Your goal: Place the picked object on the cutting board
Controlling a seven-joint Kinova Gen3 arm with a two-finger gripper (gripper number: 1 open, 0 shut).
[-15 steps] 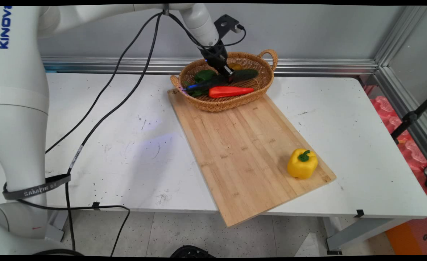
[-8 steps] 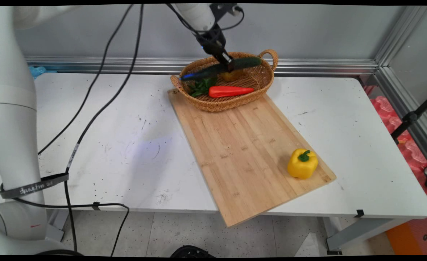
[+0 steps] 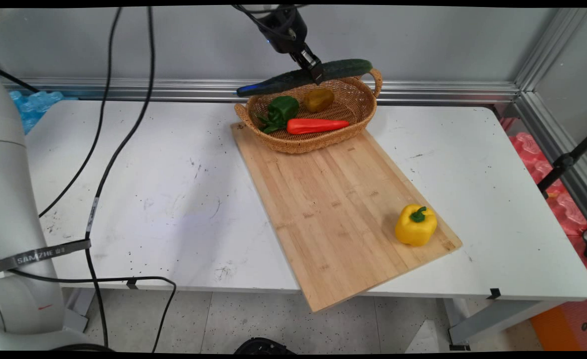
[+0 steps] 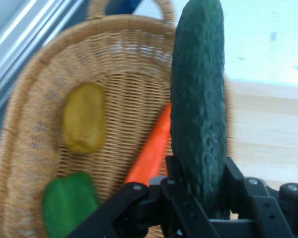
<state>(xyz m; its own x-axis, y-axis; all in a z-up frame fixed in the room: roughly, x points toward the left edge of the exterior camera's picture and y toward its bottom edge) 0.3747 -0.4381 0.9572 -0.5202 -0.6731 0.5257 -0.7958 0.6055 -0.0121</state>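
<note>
Cucumber (image 3: 305, 76) hangs above the basket (image 3: 358, 110), and we see the end effector (image 3: 316, 75) clamped around its middle. Below in the basket lie a green pepper (image 3: 282, 107), carrot (image 3: 317, 125) and potato (image 3: 319, 99); a yellow pepper (image 3: 415, 225) sits on the cutting board (image 3: 333, 209).

A robotics laboratory test cell. A white counter (image 3: 498, 164) stands against a plain grey wall (image 3: 423, 40) with aluminium framing rails (image 3: 448, 91) along its base and at 2 o'clock. Black cables (image 3: 104, 174) hang at 9 o'clock; a speckled floor (image 3: 253, 319) lies at 6 o'clock. Plastic vegetables fill a wicker basket (image 3: 323, 142) at 12 o'clock.
</note>
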